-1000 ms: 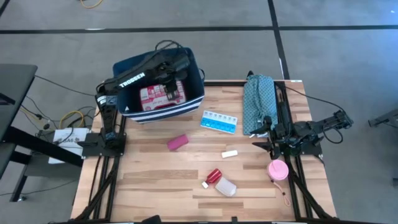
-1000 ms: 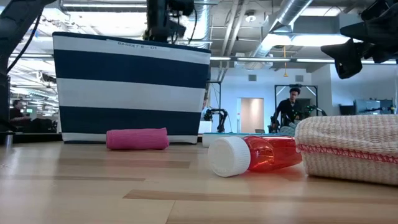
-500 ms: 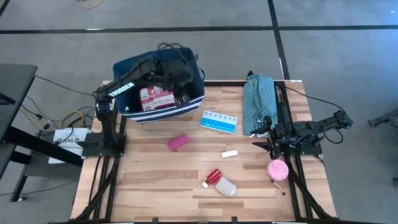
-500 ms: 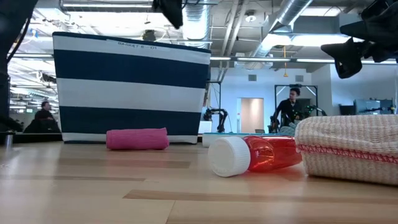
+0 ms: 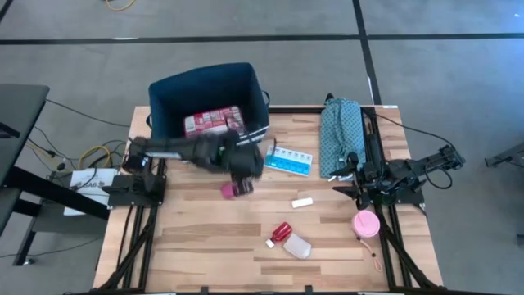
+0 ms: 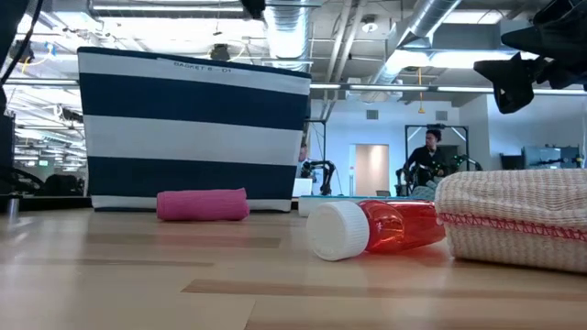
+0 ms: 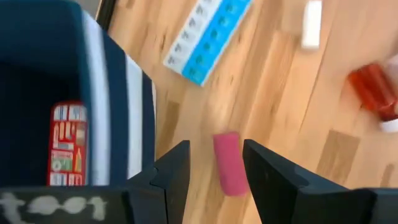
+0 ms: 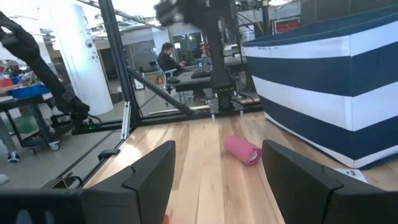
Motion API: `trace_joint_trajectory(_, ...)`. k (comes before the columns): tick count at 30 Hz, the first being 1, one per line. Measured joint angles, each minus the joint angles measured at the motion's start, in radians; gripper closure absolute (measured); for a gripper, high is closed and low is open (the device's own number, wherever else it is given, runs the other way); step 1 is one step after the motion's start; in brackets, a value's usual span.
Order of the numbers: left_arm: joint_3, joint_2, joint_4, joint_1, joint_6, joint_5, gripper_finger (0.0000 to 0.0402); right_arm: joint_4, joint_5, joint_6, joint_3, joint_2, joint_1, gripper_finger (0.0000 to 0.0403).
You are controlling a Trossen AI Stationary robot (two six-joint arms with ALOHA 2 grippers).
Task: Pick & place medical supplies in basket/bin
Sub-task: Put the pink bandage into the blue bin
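The left pincer (image 7: 214,177) hangs open and empty high above the magenta block (image 7: 229,163) on the tabletop (image 5: 213,238), beside the navy bin (image 5: 205,86); the first-aid case (image 5: 211,121) lies inside the bin; the right pincer (image 8: 214,180), open, waits at the tabletop's right edge.

Wooden slatted table (image 5: 196,238). Resting directly on it: navy striped bin (image 5: 168,90); magenta block (image 5: 228,191) beneath the left fingers (image 7: 174,177); light-blue pill organizer (image 5: 288,161) beyond them; white piece (image 5: 302,202); white-capped red bottle (image 5: 291,240); pink disc (image 5: 365,224) and teal cloth bundle (image 5: 339,135), either side of the right arm.
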Motion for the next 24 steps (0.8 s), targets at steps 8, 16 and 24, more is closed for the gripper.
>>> trace_joint_trajectory(8, -0.461, 0.003, 0.150, -0.148, -0.324, -0.075, 0.0262, 0.000, 0.000, 0.000, 0.000, 0.000, 0.000, 0.0168)
trace_joint_trajectory(16, -0.799, 0.003, 0.516, -0.137, -0.370, 0.001, 0.0262, 0.004, 0.000, 0.000, 0.000, 0.000, 0.000, 0.0168)
trace_joint_trajectory(24, -0.849, 0.002, 0.550, -0.016, -0.247, 0.073, 0.0262, 0.034, 0.000, -0.001, 0.000, 0.000, 0.000, 0.0168)
